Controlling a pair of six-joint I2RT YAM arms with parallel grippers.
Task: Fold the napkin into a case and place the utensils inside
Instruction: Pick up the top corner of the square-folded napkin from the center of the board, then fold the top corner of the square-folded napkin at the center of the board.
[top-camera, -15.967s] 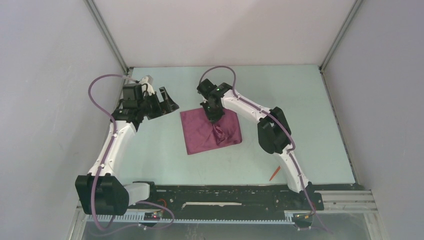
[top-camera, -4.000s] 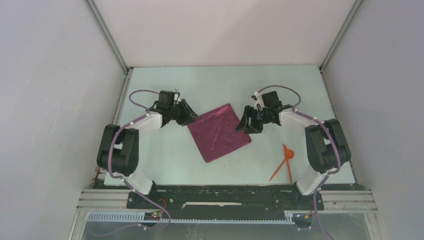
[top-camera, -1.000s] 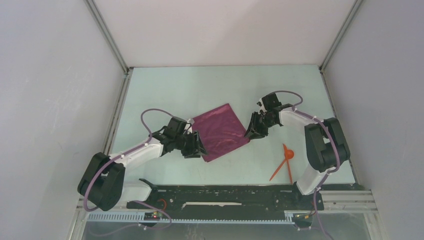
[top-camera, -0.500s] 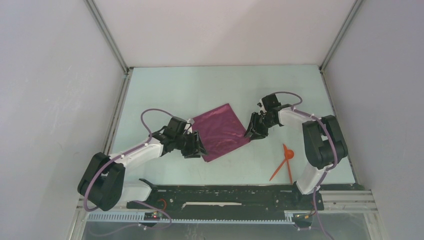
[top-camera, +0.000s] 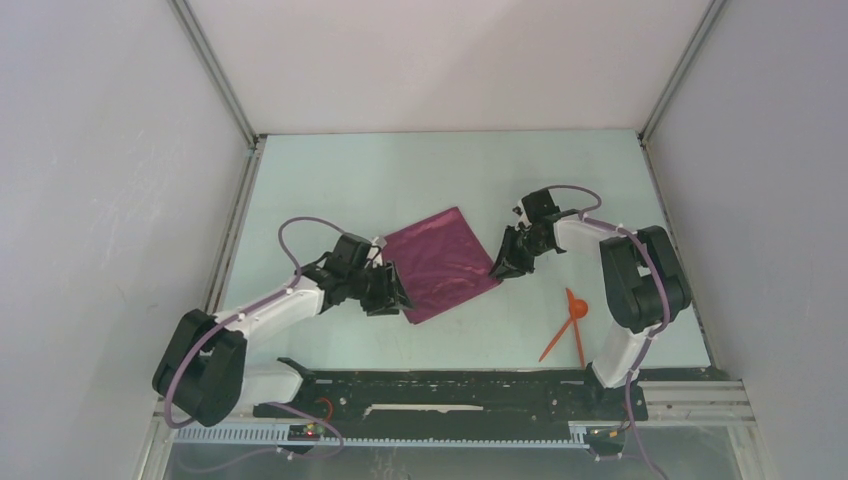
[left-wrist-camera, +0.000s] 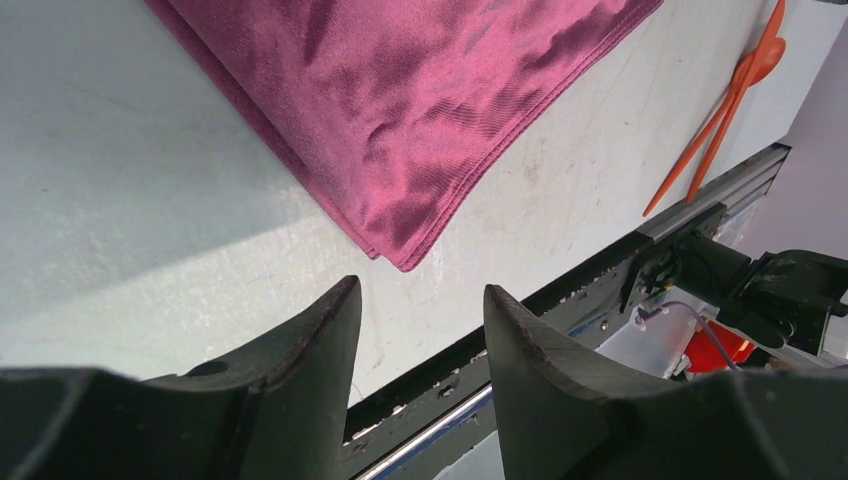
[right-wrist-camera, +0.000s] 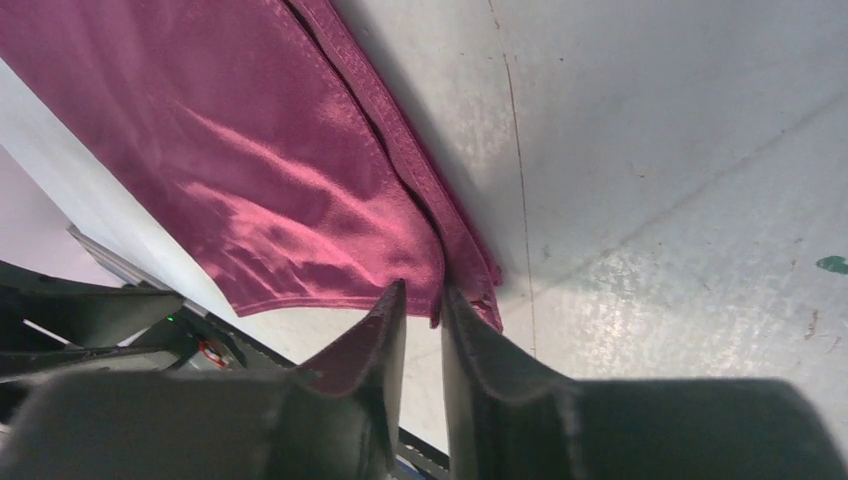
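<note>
The plum-purple napkin (top-camera: 440, 262) lies flat on the table, folded into a tilted square. My left gripper (top-camera: 395, 297) is open just off its near-left corner; in the left wrist view the corner of the napkin (left-wrist-camera: 420, 110) lies ahead of the gripper (left-wrist-camera: 422, 290), apart from it. My right gripper (top-camera: 500, 265) is at the right corner; in the right wrist view the jaws (right-wrist-camera: 423, 290) stand narrow on the top layer's corner of the napkin (right-wrist-camera: 280, 170). The orange-red spoon (top-camera: 577, 311) and the stick (top-camera: 579, 345) lie crossed at the near right, also in the left wrist view (left-wrist-camera: 755, 65).
The black base rail (top-camera: 450, 385) runs along the near table edge, just behind my left gripper (left-wrist-camera: 600, 270). Grey walls close the table on the left, back and right. The right arm's elbow (top-camera: 645, 275) stands beside the utensils.
Since 4 s ago my left gripper moved from the napkin's far-left side to its near-left corner, and my right gripper settled on the right corner. In the last second almost nothing moved.
</note>
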